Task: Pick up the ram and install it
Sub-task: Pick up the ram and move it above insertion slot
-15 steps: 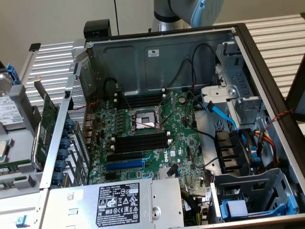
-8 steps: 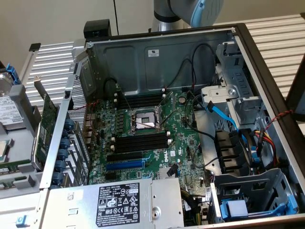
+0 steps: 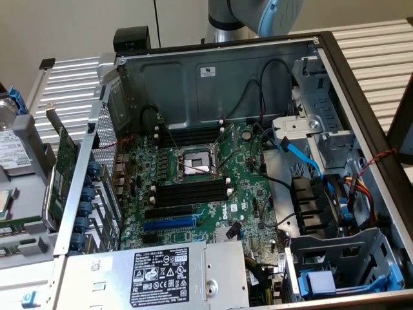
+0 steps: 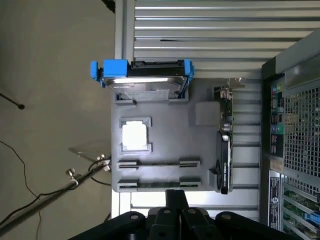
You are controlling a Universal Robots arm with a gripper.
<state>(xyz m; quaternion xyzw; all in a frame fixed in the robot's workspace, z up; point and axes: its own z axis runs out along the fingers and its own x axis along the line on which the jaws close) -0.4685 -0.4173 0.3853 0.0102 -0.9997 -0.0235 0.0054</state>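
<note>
Gripper: the black gripper [image 4: 176, 201] has its fingers drawn together with nothing between them; its body is cut off by the picture's edge.
Ram: a long dark stick, the ram [image 4: 157, 184], stands on its long edge in the slotted holder nearest the gripper on a grey tray [image 4: 165, 112]. Its chips and label are too faint to make out.
Second holder: the parallel holder just beside it shows a thin line; whether it is filled cannot be told.
Tray contents: a hard drive [image 4: 145, 82] in a blue carrier, a square processor [image 4: 134, 135], and an expansion card [image 4: 225, 145] standing on edge between the holders and the computer case [image 3: 193, 77].
Arm: the grey and blue arm [image 3: 258, 16] is cut off above the case.
Readable writing: "DELL" on the green motherboard [image 3: 251, 194].
Unreadable writing: the black label on the power supply [image 3: 219, 274].
Memory slots: long black memory slots [image 3: 190, 192] flank the open processor socket.
</note>
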